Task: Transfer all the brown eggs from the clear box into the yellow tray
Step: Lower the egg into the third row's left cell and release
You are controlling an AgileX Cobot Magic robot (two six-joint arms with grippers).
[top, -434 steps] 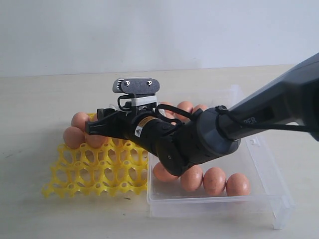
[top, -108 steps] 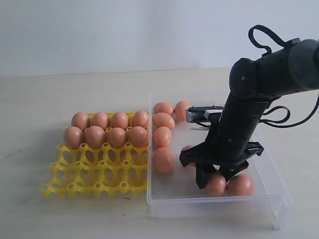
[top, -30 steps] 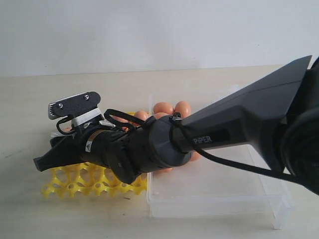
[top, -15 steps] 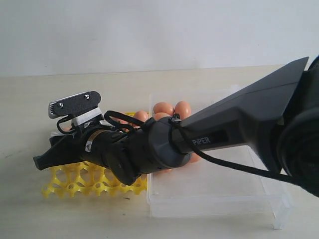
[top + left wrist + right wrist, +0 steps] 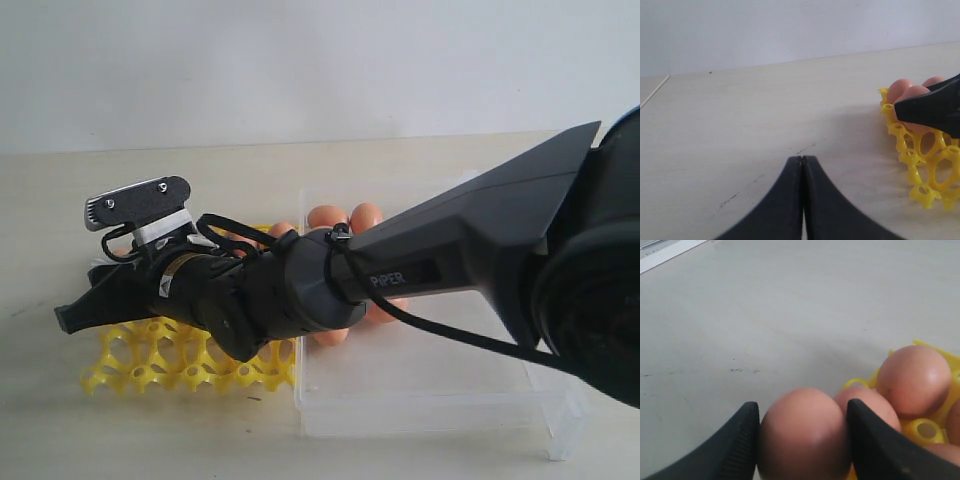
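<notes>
My right gripper (image 5: 72,316) reaches across the clear box (image 5: 450,405) to the far left edge of the yellow tray (image 5: 150,365). In the right wrist view that gripper (image 5: 802,409) is shut on a brown egg (image 5: 802,440), held over the tray's outer edge (image 5: 927,430) beside seated eggs (image 5: 915,380). The arm hides most of the tray's eggs in the exterior view. Two eggs (image 5: 345,216) show at the back of the box, others peek out under the arm (image 5: 330,336). My left gripper (image 5: 802,159) is shut and empty, over the bare table left of the tray (image 5: 920,170).
The right arm's dark body (image 5: 430,265) lies across the tray and box and blocks much of the view. Pale wooden table (image 5: 150,190) surrounds both. In the left wrist view a right finger (image 5: 930,107) juts over the tray's corner eggs (image 5: 902,90).
Over the last second my right gripper has shifted a little further left over the tray with the egg in it. Earlier it stood down in the box.
</notes>
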